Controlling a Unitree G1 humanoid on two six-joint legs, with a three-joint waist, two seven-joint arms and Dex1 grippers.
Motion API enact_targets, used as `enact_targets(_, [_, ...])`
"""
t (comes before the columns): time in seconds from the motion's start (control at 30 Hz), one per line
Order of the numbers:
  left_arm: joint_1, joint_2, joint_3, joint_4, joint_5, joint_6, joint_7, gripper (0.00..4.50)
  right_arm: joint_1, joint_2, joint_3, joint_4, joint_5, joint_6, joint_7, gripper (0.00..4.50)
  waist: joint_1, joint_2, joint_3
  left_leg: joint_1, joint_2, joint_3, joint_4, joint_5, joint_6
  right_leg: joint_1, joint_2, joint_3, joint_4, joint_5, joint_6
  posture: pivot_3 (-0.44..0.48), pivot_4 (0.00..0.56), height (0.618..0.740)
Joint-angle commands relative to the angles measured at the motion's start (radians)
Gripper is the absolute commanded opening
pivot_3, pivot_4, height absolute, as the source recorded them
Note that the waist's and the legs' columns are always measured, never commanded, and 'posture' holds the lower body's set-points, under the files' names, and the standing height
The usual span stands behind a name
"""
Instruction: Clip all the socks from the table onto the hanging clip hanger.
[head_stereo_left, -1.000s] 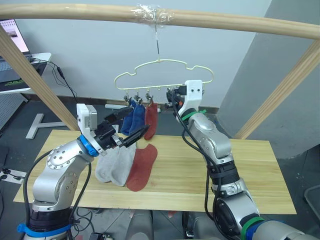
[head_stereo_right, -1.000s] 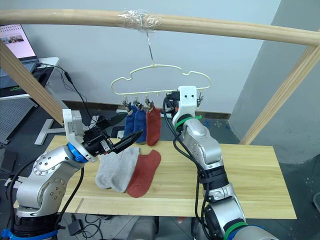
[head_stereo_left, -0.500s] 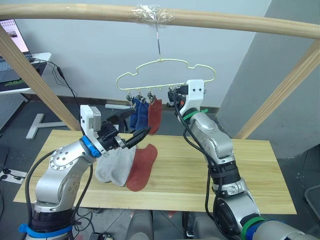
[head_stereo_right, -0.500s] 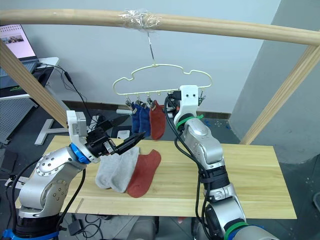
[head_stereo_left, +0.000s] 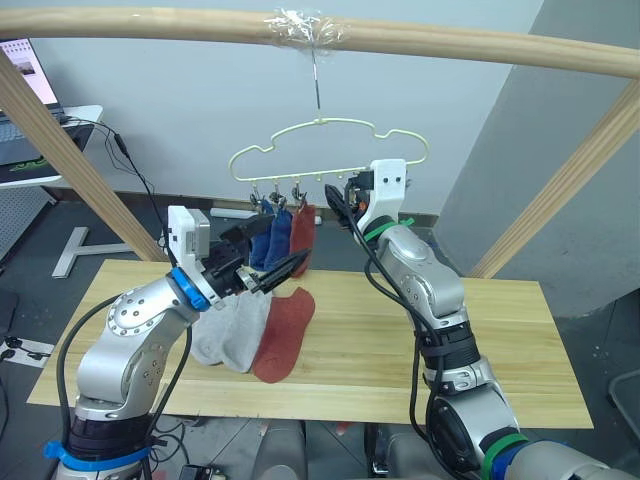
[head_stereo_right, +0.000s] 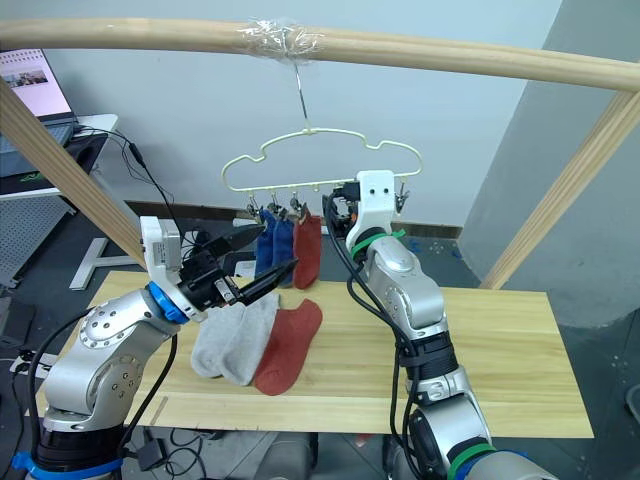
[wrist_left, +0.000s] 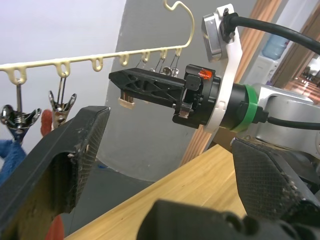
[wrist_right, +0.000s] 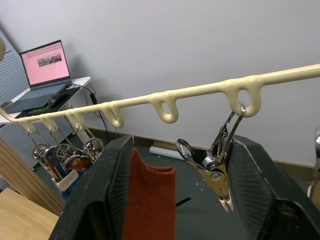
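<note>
Robot arms raised at a clip hanger (head_stereo_left: 325, 150) with three socks hanging.

Two blue socks (head_stereo_left: 268, 236) and one rust red sock (head_stereo_left: 302, 238) hang clipped. Two grey socks (head_stereo_left: 228, 330) and a red sock (head_stereo_left: 284, 333) lie on the table (head_stereo_left: 480, 350). Left gripper (head_stereo_left: 268, 262) and right gripper (wrist_right: 175, 200) both spread open, empty.

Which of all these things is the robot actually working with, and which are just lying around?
Part of the job:
hanger with clips
hung socks: two blue, one red
table socks: two grey, one red

Just there:
wooden poles
laptop
cables
</note>
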Motion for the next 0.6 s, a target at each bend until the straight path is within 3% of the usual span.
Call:
enact_targets(0.03, [-0.005, 0.003, 0.008, -0.053, -0.013, -0.004, 0.001, 4.5, -0.029, 0.014, 0.002, -0.027, -0.007, -0.021, 0.003, 2.82, 0.0, 0.0, 0.0, 0.0, 0.0, 0.0, 0.0, 0.0, 0.0, 0.0, 0.0, 0.0, 0.0, 0.0, 0.0, 0.277, 0.18, 0.74])
enact_targets(0.6, [-0.002, 0.003, 0.022, -0.037, -0.025, -0.018, -0.019, 4.5, -0.04, 0.015, -0.008, -0.018, -0.018, -0.035, 0.003, 2.82, 0.0, 0.0, 0.0, 0.0, 0.0, 0.0, 0.0, 0.0, 0.0, 0.0, 0.0, 0.0, 0.0, 0.0, 0.0, 0.274, 0.175, 0.74])
